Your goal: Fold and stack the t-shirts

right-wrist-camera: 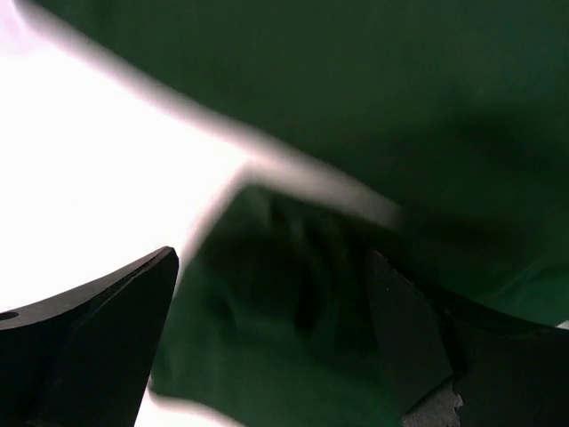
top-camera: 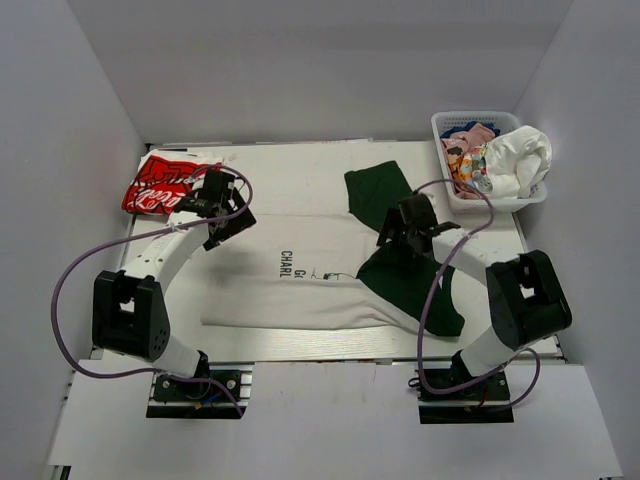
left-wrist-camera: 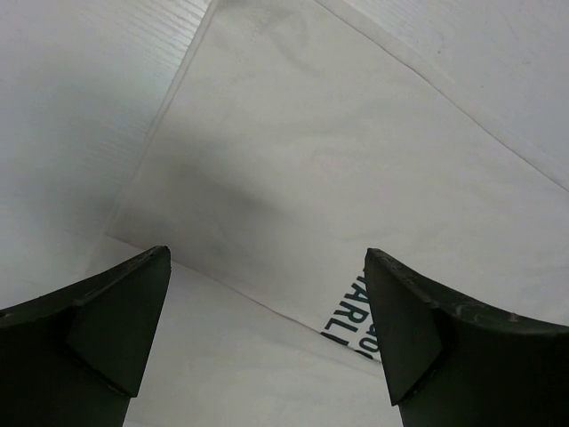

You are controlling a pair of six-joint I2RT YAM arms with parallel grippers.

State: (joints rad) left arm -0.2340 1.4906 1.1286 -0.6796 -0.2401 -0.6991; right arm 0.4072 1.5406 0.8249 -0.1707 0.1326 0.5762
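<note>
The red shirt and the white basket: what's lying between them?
In the top view, the spread white t-shirt with dark green sleeves.

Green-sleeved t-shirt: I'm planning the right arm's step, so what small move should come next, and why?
Probably lower the right gripper onto the green sleeve and close its fingers on the cloth. It hovers open close above the shirt, holding nothing, and the green sleeve is rumpled, so it likely must be straightened before folding.

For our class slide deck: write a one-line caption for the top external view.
Open left end effector over the white t-shirt, open right end effector over its green sleeve.
</note>
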